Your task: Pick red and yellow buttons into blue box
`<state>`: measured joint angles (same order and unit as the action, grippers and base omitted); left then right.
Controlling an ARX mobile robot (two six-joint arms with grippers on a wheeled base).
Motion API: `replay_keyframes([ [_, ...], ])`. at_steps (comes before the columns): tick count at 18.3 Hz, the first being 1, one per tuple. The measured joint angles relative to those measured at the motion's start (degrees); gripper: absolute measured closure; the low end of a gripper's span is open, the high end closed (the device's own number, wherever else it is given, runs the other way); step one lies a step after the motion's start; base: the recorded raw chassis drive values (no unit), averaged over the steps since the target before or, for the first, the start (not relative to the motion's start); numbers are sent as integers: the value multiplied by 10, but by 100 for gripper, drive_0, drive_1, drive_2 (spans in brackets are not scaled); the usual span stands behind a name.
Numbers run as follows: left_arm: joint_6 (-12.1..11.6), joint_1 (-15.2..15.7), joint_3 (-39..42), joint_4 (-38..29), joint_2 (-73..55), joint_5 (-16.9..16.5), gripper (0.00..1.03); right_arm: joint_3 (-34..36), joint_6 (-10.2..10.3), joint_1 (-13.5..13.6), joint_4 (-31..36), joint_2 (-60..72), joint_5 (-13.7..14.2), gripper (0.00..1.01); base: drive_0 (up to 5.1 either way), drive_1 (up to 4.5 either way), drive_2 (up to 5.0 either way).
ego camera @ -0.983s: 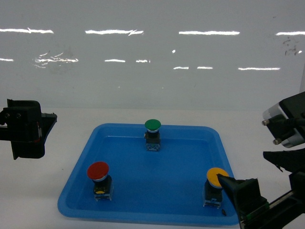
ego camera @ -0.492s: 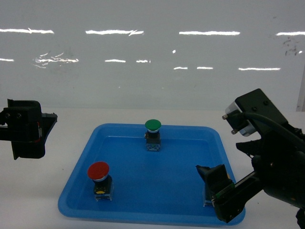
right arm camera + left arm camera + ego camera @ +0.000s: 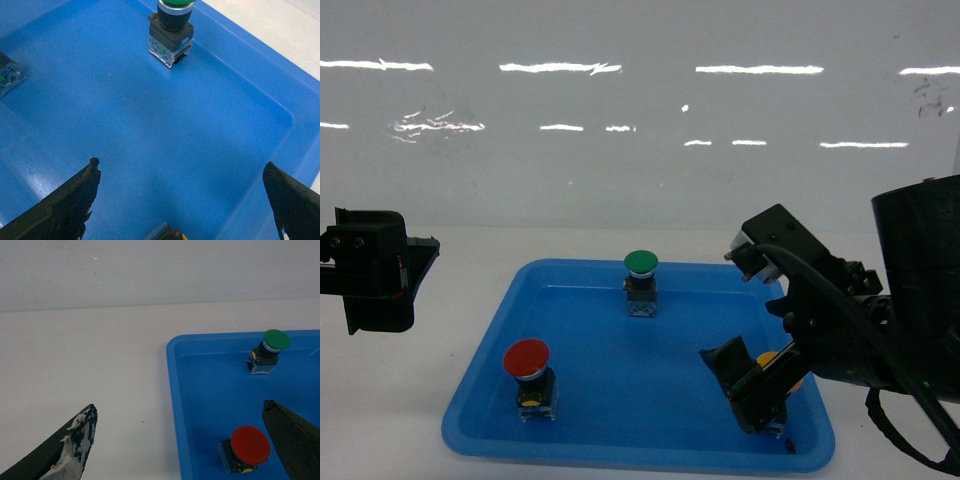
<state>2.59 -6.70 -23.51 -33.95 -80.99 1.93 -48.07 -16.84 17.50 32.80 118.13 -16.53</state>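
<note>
My head camera shows a shallow blue plastic tray (image 3: 620, 330) on the white worktop (image 3: 440, 260), carrying three mushroom-head push buttons. The red-capped button (image 3: 526, 358) stands front left. The green-capped button (image 3: 641, 263) stands near the rear wall. The yellow-capped button (image 3: 778, 362) sits front right, mostly hidden behind the right gripper (image 3: 752, 385).

The right gripper's black fingers (image 3: 725, 362) are spread, and from this view I read them as not yet around the yellow-capped button, though whether they touch it I cannot tell. My right wrist camera confirms the spread: both fingers frame bare tray floor, with only a sliver of the yellow cap (image 3: 172, 235) at the bottom edge and the green-capped button (image 3: 171, 30) ahead.

The left gripper (image 3: 380, 270) hangs over the worktop, well clear of the tray's left rim. Its wrist camera shows its fingers (image 3: 70, 450) released and wide apart, the red-capped button (image 3: 249, 446) lying between them near the right finger.

The deep blue box appears in no view.
</note>
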Motion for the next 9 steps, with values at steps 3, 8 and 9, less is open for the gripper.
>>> replay_keyframes([
  [3, 0, 0, 0, 0, 0, 0, 5, -7, -12, 9, -10, 22, 7, 3, 0, 0, 0],
  [8, 0, 0, 0, 0, 0, 0, 5, -7, -12, 13, -7, 47, 9, 3, 0, 0, 0],
  [9, 0, 0, 0, 0, 0, 0, 5, -7, -10, 18, -13, 53, 12, 7, 0, 0, 0],
])
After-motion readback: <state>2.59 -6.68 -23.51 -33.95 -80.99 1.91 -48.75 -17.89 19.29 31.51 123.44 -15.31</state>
